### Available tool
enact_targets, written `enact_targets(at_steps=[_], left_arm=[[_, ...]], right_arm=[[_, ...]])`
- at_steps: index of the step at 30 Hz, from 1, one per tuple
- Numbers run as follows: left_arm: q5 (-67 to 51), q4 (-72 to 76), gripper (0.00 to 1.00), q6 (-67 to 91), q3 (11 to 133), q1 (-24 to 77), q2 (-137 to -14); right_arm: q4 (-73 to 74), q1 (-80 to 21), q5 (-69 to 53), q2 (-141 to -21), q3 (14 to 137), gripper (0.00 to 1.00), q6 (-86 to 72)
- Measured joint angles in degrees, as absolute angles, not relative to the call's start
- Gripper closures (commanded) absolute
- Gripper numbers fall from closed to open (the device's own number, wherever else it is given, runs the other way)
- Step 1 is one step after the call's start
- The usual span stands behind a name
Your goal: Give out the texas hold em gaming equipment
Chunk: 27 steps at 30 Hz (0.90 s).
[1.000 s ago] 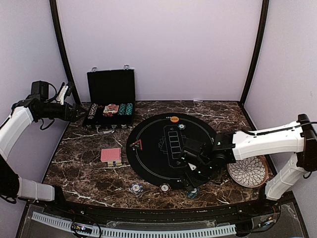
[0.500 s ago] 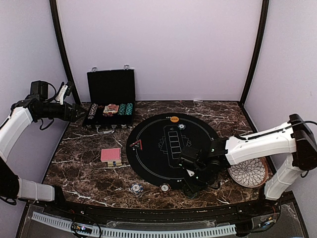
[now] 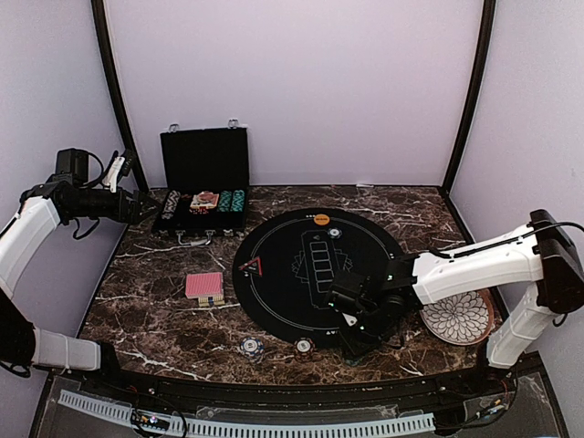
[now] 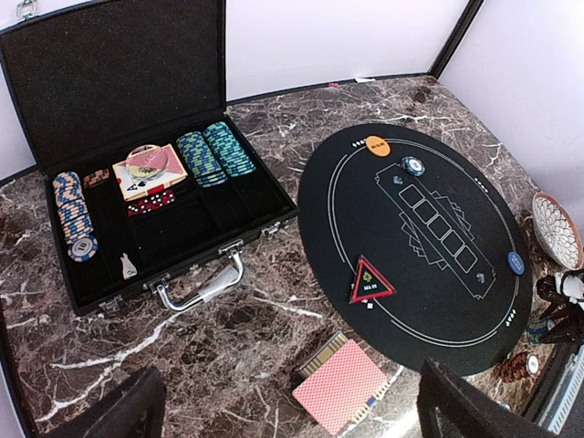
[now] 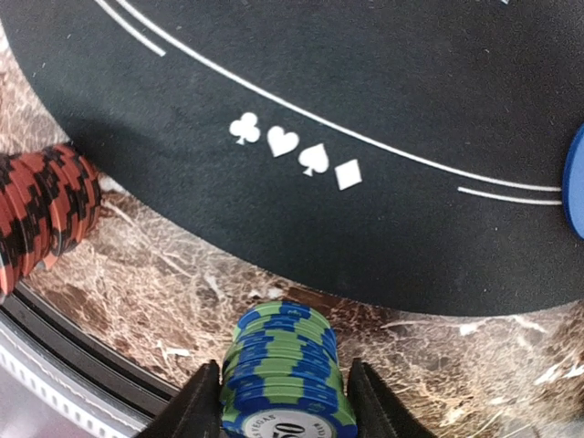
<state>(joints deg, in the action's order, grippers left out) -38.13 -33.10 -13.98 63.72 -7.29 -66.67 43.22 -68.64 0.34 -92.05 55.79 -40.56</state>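
A round mat (image 3: 283, 292) lies mid-tabletop (image 3: 155, 315), an open case (image 3: 204, 157) behind it to the left, a card deck (image 3: 204, 286) beside its left edge, a plate (image 3: 456, 316) off its right. Just off its near rim stand a left chip stack (image 3: 251, 346), a middle chip stack (image 3: 304, 345) and, clasped by the right claw (image 5: 284, 383), a third chip stack (image 5: 283, 342).

- Far-left corner: open case (image 3: 203, 187), lid up, blocks.
- Left edge, btwn case & card deck (image 3: 204, 286): bare tabletop (image 3: 151, 274), room to pass.
- Near edge: blue chip stack (image 3: 251, 346) & red chip stack (image 3: 303, 346), gap btwn.
- Right edge: plate (image 3: 456, 315), right arm (image 3: 474, 265) across.
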Motion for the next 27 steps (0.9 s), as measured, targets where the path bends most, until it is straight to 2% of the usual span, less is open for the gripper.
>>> enact_targets(at_steps=[5, 10, 21, 27], left_arm=[[-38.1, -33.1, 0.01, -14.0, 63.7, -7.3, -66.7], [-38.1, -33.1, 0.01, -14.0, 63.7, -7.3, -66.7], [-38.2, -33.1, 0.01, -14.4, 63.7, -7.3, -66.7], [-38.1, -33.1, 0.01, -14.4, 63.7, -7.3, -66.7]], right_arm=[[43.7, -68.7, 0.2, -92.1, 56.1, 0.73, -40.6], [45.9, -68.9, 0.4, -92.1, 57.4, 0.8, -40.6], [54.8, -69.0, 3.9, -92.6, 70.3, 0.81, -38.3], [58.0, -67.7, 5.4, -97.6, 79.7, 0.81, -35.0]])
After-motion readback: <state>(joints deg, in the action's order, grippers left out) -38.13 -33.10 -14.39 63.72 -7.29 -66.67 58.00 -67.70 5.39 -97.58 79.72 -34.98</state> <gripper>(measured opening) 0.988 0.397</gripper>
